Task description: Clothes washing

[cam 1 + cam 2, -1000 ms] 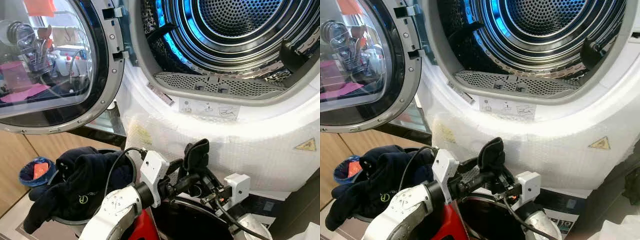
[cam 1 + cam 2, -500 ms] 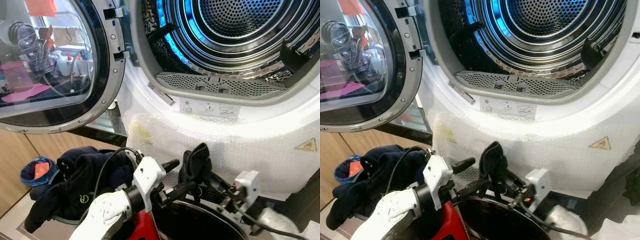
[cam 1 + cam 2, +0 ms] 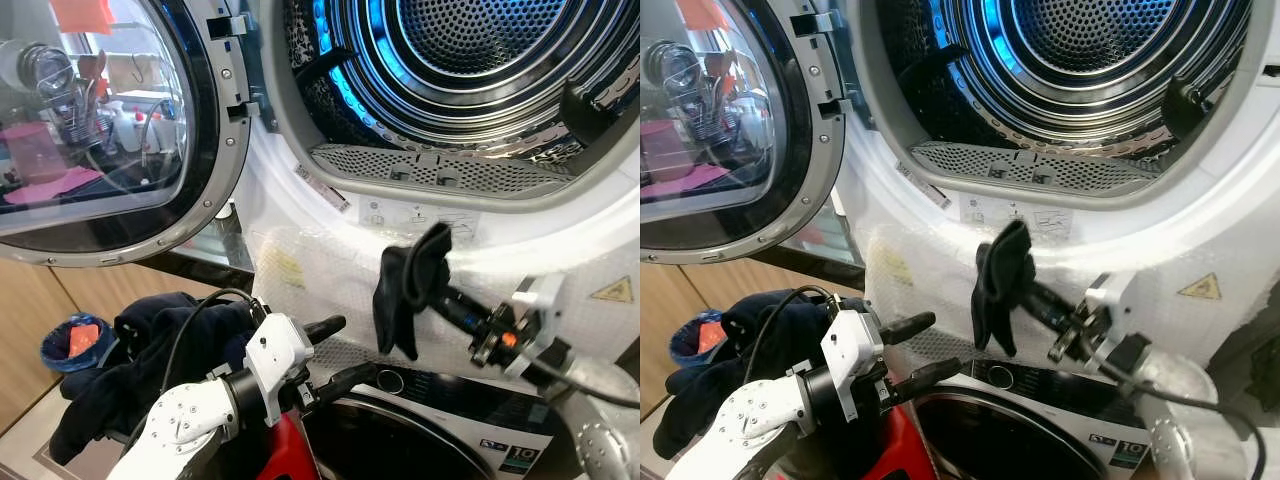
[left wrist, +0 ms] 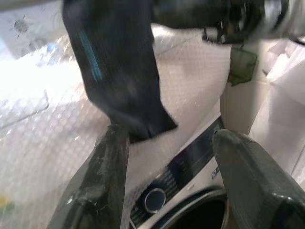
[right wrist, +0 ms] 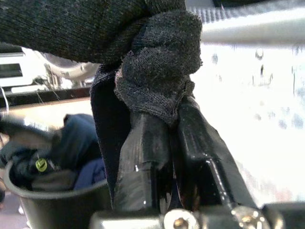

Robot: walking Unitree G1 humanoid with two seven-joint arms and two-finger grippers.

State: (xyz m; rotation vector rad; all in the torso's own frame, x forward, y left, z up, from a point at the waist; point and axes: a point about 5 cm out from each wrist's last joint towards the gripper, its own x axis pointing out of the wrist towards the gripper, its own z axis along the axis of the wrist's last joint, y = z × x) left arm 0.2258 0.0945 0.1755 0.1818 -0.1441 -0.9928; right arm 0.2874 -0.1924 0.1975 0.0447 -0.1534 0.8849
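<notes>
Right gripper [image 3: 438, 290] lifting a dark sock [image 3: 408, 288] toward the open machine [image 3: 440, 130].

Head views: the right fingers are pinching the sock, which is hanging limp just beyond their tips, below the drum opening [image 3: 1080, 70] and in front of the bubble-wrapped white front. The left gripper [image 3: 335, 350] is hovering lower with its fingers spread apart and empty; behind it a bucket [image 3: 120, 440] is holding dark clothes [image 3: 150, 370].
Left wrist view: the sock's hem is dangling just past the spread fingers [image 4: 102, 176], above a lower machine's dial [image 4: 155, 200].
Right wrist view: both fingers [image 5: 143, 157] are clamping bunched sock fabric.
</notes>
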